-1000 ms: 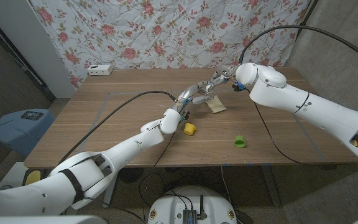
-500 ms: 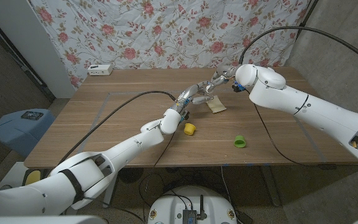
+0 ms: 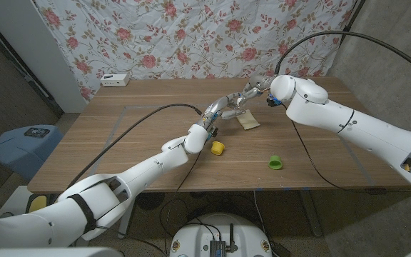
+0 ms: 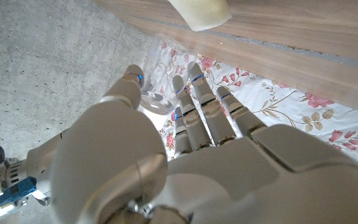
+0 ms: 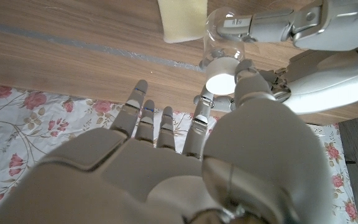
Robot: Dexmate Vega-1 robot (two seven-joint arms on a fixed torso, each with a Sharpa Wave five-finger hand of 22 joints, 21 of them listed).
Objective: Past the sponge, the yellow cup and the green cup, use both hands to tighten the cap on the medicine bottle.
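In the head view the medicine bottle (image 3: 240, 106) is mostly hidden between the hands above the tabletop (image 3: 120, 143); left hand (image 3: 223, 107) fingers grip its clear body, right hand (image 3: 257, 87) fingers are closing around its white cap (image 5: 222, 81); nothing has visibly shifted since earlier

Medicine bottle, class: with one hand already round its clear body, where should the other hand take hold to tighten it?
By the white cap, pinched across its round sides, coming end-on. The left hand holds the medicine bottle by its clear body, so the cap end points at the right hand.
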